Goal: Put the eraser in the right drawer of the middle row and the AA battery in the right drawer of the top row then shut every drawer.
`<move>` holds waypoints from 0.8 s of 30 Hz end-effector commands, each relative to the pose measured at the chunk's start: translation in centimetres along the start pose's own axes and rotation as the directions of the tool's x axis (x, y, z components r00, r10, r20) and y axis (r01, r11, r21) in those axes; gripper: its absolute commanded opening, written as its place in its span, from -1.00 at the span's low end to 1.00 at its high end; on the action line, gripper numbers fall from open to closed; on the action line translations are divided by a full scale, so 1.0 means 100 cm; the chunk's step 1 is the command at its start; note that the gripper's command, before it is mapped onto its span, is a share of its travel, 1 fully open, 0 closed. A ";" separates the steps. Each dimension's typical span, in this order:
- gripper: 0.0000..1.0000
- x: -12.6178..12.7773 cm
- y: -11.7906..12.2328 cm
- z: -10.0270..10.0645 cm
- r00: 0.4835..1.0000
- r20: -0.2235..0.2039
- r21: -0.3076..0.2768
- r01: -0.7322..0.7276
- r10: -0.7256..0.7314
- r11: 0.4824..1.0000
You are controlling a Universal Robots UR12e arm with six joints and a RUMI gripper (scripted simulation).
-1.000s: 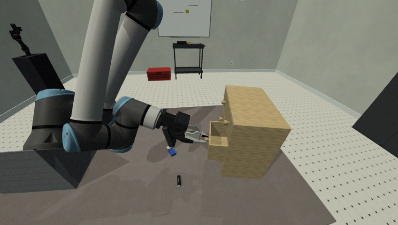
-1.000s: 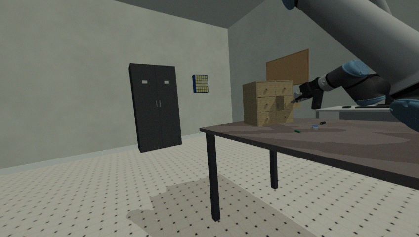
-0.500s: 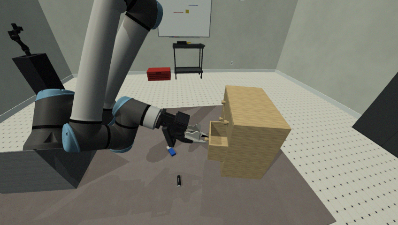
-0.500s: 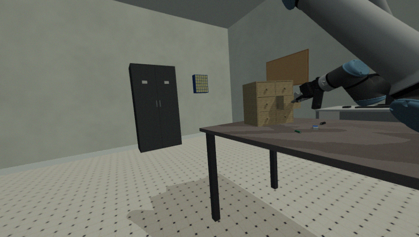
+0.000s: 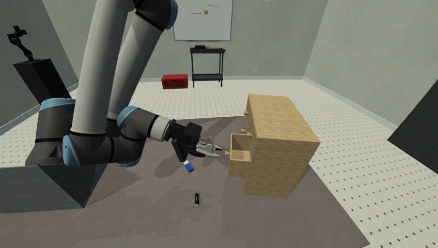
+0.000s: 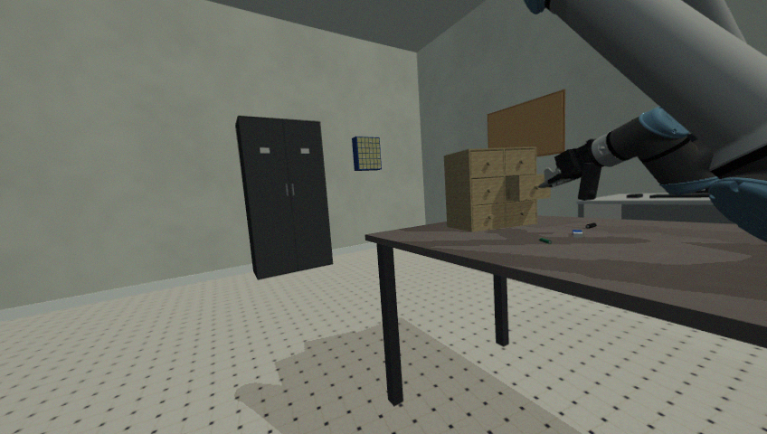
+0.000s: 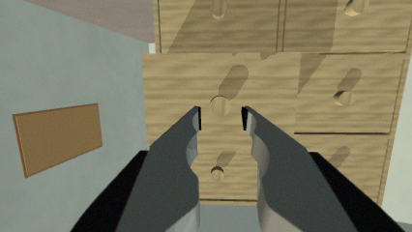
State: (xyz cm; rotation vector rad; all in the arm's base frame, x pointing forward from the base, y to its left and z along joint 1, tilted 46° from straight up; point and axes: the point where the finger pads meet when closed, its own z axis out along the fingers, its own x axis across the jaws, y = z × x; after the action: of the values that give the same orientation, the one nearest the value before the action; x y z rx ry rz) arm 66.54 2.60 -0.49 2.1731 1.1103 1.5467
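So the claw is partly open and holding nothing, its fingers parted and aimed at a little round knob just ahead of the tips — in the top view there's a small gap before it. Right behind that knob, the right drawer of the middle row is pulled partway out, and the part of its inside I can see is bare.

Below the claw and back toward the arm, the blue-and-white eraser lies on the desk. Lower and off to the claw's right is a dark cylinder, which looks like the AA battery, also on the desk. A small green stick lies down to the claw's left.

Past the open drawer, the wooden chest stands upright in front of the claw — its other five drawers look shut. Way beyond the claw's left side there's a red toolbox on the floor, beside a black cart.

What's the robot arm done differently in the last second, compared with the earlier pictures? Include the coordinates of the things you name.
The grey two-fingered gripper [image 5: 221,152] [image 6: 540,185] [image 7: 220,108] has let go of the round wooden knob [image 5: 227,153] [image 7: 220,105] and backed away from the chest; its fingers are now apart. The pulled-out light-wood drawer [image 5: 239,169] [image 6: 526,188] [image 7: 179,87], blue-and-white eraser [image 5: 189,167] [image 6: 577,231] and small black cylinder [image 5: 196,199] [image 6: 591,225] haven't visibly moved.
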 end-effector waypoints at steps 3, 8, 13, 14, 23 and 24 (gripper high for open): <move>-0.61 0.000 -0.006 -0.017 1.000 0.000 -0.001 0.000 0.000 1.000; -0.61 0.000 -0.007 -0.021 1.000 0.000 -0.001 0.000 0.000 1.000; -0.61 0.000 -0.007 -0.022 1.000 0.000 -0.001 0.000 0.000 1.000; -0.61 0.000 -0.007 -0.022 1.000 0.000 -0.001 0.000 0.000 1.000; -0.61 0.000 -0.007 -0.037 1.000 0.000 -0.001 0.000 0.000 1.000; -0.61 0.000 -0.007 -0.040 1.000 0.000 -0.001 0.000 0.000 1.000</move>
State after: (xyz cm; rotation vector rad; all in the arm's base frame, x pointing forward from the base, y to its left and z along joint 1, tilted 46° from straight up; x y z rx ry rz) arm 63.61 2.46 0.25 2.1727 1.1101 1.5471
